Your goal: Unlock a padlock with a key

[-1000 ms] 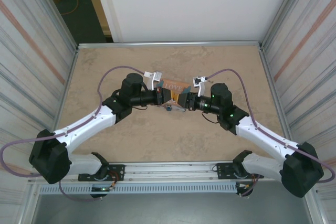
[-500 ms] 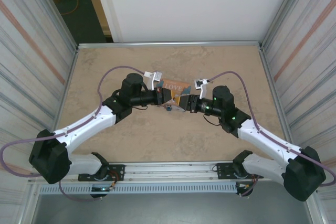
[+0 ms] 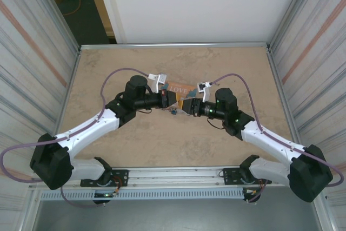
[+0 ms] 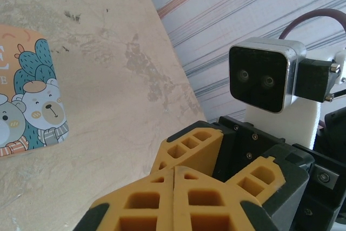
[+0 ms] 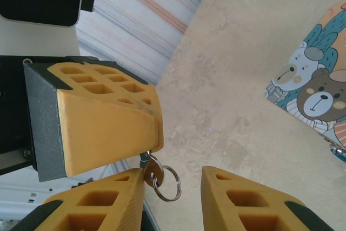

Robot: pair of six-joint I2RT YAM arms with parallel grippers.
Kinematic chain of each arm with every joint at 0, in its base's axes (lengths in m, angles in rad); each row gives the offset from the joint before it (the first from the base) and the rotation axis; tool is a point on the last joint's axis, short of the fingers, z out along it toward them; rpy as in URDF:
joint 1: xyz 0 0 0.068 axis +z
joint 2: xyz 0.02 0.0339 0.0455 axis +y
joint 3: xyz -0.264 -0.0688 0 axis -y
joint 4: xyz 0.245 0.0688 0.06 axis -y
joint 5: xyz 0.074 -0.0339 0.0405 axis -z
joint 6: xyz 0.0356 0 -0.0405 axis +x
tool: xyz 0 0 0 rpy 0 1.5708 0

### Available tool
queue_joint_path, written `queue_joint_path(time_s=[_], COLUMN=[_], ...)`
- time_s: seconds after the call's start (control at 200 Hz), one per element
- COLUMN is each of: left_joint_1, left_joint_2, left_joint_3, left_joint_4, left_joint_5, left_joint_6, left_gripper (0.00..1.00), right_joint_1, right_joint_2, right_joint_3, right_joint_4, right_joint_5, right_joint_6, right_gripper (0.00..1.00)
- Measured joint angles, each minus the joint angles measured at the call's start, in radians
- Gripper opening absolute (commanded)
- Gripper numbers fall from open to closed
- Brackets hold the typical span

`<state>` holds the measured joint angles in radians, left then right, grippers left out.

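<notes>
Pinching the key (image 5: 153, 170) in the clenched left gripper (image 4: 174, 179) above the desk's (image 3: 135, 144) middle, ring (image 5: 168, 186) dangling, offered (presumably for regrasping) between the right gripper's (image 5: 173, 181) parted, empty jaws.

Left gripper (image 4: 173, 179), yellow pads pressed together, pointing between the parted fingers of the right gripper (image 4: 197, 172); its wrist camera (image 4: 264, 75) above; cartoon-bear box (image 4: 32, 106) flat on the table (image 4: 108, 68).

Beige mottled stone-look tabletop (image 3: 108, 68), metal-edged. White panel (image 3: 189, 4) at 12 o'clock. Ribbed grey wall (image 3: 32, 41), orange-striped, at 9 o'clock; matching wall (image 3: 313, 36) at 3 o'clock. Dark wood-framed opening (image 3: 75, 4) at 11 o'clock. Aluminium rail (image 3: 178, 172) at 6 o'clock. Light soft, even.
</notes>
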<state>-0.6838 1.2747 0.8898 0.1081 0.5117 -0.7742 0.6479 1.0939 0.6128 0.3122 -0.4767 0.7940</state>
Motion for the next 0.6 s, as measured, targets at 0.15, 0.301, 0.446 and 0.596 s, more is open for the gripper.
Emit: queue_joint_path(time_s=[0.15, 0.301, 0.446, 0.596], left_joint_1=[0.0, 0.0, 0.002, 0.003], left_joint_2=[0.0, 0.0, 0.0, -0.003], left_joint_3=[0.0, 0.0, 0.0, 0.0], left_joint_4=[0.001, 0.0, 0.002, 0.0], left_joint_5=[0.001, 0.0, -0.005, -0.01], left_joint_6=[0.0, 0.0, 0.0, 0.0], left_gripper=[0.0, 0.0, 0.0, 0.0], right_joint_1=[0.001, 0.001, 0.0, 0.0], right_joint_2=[0.002, 0.008, 0.014, 0.014], right_joint_3=[0.0, 0.001, 0.01, 0.011], right_joint_4=[0.012, 0.027, 0.029, 0.026], right_joint_5=[0.0, -0.013, -0.022, -0.021], right_joint_6=[0.009, 0.013, 0.021, 0.028], right_gripper=[0.27, 0.19, 0.06, 0.0])
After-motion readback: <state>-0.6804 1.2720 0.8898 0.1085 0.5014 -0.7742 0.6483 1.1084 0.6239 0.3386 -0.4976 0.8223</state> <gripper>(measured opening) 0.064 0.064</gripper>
